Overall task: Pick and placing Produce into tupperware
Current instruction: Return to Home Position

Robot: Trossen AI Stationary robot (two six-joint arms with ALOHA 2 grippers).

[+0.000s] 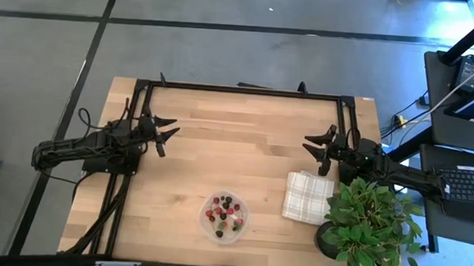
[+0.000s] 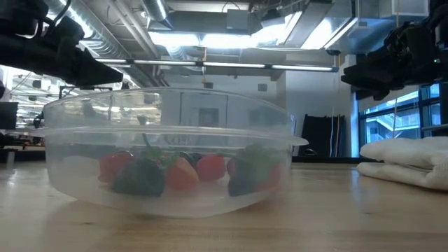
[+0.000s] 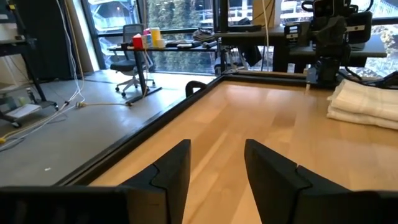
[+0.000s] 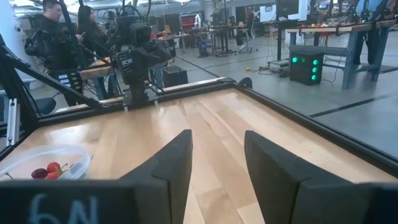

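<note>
The tupperware [image 1: 224, 217] is a round clear container standing on its base near the table's near edge; it fills the low view [image 2: 168, 150] and shows in the right wrist view [image 4: 46, 162]. The produce [image 1: 224, 213], small red, dark and green pieces, lies inside it [image 2: 182, 171]. My left gripper [image 1: 169, 135] hovers open over the table's left part, its fingers [image 3: 214, 168] apart over bare wood. My right gripper [image 1: 314, 149] hovers open over the right part [image 4: 217, 165], facing the left arm.
A folded white checked cloth [image 1: 306, 197] lies on the table's right part, also seen in the left wrist view [image 3: 367, 102]. A leafy potted plant [image 1: 370, 228] stands at the near right corner. A black frame [image 1: 239, 90] edges the table. People stand beyond the table [image 4: 62, 37].
</note>
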